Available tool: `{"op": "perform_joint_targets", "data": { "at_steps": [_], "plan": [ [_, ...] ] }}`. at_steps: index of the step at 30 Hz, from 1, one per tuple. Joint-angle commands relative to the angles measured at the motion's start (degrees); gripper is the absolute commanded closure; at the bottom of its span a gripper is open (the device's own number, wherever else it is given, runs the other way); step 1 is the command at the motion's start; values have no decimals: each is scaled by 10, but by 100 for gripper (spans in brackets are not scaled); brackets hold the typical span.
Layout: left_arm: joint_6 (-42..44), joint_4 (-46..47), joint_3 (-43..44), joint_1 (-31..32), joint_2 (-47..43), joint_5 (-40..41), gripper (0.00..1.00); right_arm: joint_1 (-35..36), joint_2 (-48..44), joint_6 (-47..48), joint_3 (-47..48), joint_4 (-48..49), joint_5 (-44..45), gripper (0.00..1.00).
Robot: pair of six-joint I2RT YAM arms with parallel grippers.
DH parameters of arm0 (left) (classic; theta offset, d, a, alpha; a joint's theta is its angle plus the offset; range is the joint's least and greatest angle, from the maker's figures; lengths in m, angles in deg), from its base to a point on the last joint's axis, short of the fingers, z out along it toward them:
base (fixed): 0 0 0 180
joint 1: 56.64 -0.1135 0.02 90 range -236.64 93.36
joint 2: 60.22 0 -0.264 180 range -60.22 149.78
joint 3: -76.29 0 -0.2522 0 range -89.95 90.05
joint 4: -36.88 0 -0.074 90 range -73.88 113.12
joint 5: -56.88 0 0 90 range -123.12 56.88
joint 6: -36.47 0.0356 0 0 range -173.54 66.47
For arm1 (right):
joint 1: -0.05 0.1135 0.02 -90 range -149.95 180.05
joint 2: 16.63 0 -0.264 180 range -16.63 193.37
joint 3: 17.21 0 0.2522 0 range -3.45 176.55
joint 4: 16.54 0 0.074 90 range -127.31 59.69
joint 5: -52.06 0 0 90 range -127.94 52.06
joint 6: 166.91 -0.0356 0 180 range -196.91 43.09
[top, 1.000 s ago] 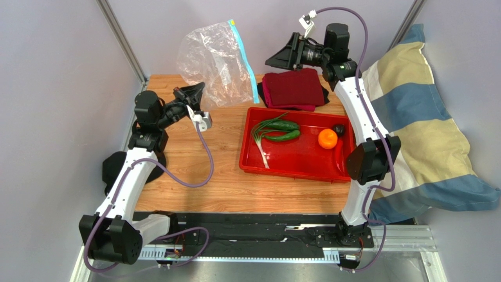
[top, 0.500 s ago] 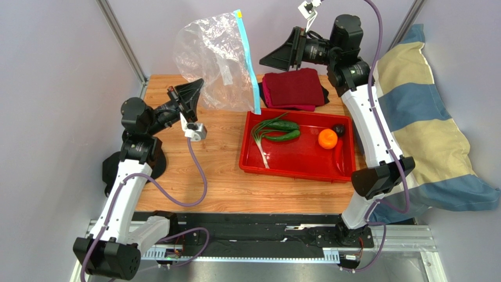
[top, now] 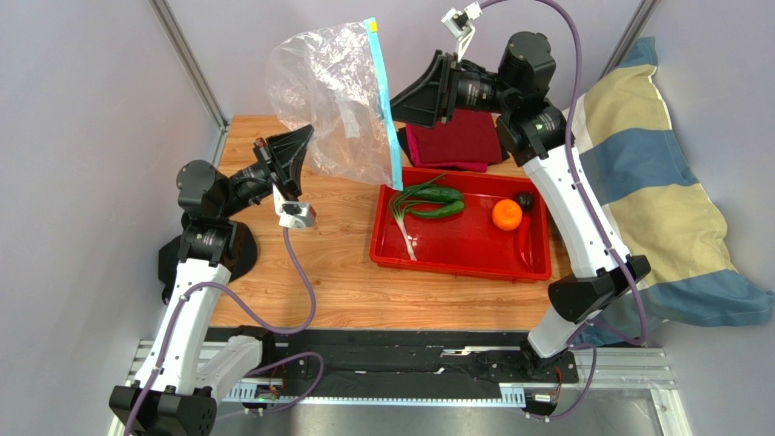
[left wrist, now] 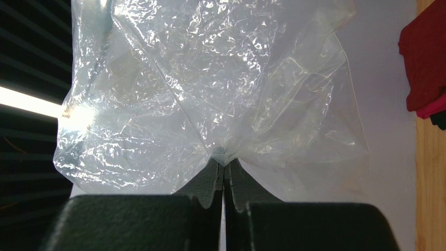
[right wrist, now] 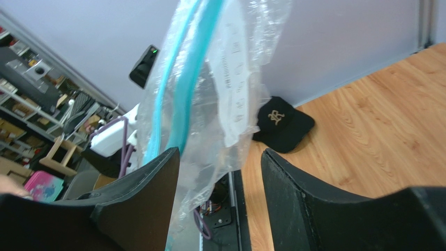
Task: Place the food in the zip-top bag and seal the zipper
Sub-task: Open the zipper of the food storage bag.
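Note:
The clear zip-top bag (top: pixel 332 100) hangs in the air above the table's far left, its bluish zipper (top: pixel 383 100) running down the right edge. My left gripper (top: pixel 305 138) is shut on the bag's lower left edge; the left wrist view shows the plastic (left wrist: pixel 209 78) pinched at the fingertips (left wrist: pixel 224 164). My right gripper (top: pixel 397 96) is open, with the zipper edge (right wrist: pixel 178 104) and bag (right wrist: pixel 230 89) just beyond its fingertips (right wrist: pixel 220 157). The food lies in the red tray (top: pixel 455 269): orange fruit (top: pixel 507 214), two green vegetables (top: pixel 438 202), green onion (top: pixel 405 222), red chili (top: pixel 521 245), dark round piece (top: pixel 525 200).
A folded dark red cloth (top: pixel 455 136) lies behind the tray, and also shows in the left wrist view (left wrist: pixel 426 57). A striped pillow (top: pixel 655 209) leans at the right edge. A black cap (right wrist: pixel 282 123) lies on the wooden table in the right wrist view.
The left gripper has lifted the bag higher. The right gripper has swung left until its open fingers are just short of the zipper edge.

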Motion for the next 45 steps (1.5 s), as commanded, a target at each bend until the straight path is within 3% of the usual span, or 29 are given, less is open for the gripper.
{"op": "perform_joint_targets", "data": {
  "at_steps": [1, 11, 21, 22, 25, 26, 27, 29, 30, 33, 37, 40, 42, 45],
  "plan": [
    [-8, 1, 5, 2, -13, -32, 100, 25, -38, 23, -9, 7, -13, 39],
    [41, -43, 0, 2, -14, -56, 100, 46, -36, -2, -1, 28, -1, 39],
    [101, -145, 25, 3, -4, -83, 100, 71, -1, -41, 20, 48, 19, 43],
    [105, -154, 28, 4, -3, -85, 100, 72, 5, -41, 23, 45, 22, 44],
    [116, -180, 33, 4, -3, -86, 100, 72, 12, -36, 29, 38, 33, 65],
    [111, -190, 33, 4, -3, -81, 100, 72, 15, -32, 32, 23, 47, 87],
    [99, -193, 35, 4, -4, -68, 100, 72, 16, -14, 34, 13, 56, 96],
    [14, -193, 44, 3, -3, -42, 95, 73, 16, 12, 53, -35, 110, 100],
    [-22, -201, 54, 3, 3, -2, 80, 70, 21, 29, 61, -49, 135, 100],
    [-180, -259, 115, -1, 37, 91, 52, 59, 45, 27, 98, -92, 225, 100],
    [-347, -359, 202, -63, 85, 126, 40, 47, 72, 0, 136, -126, 278, 100],
    [-461, -455, 271, -101, 121, 111, 38, 33, 51, -8, 121, -139, 262, 100],
    [-471, -520, 300, -126, 132, 85, 33, 22, 25, 0, 81, -128, 234, 100],
    [-476, -528, 286, -128, 112, 91, 32, 1, -14, 47, 76, -139, 166, 100]
  ]
}}
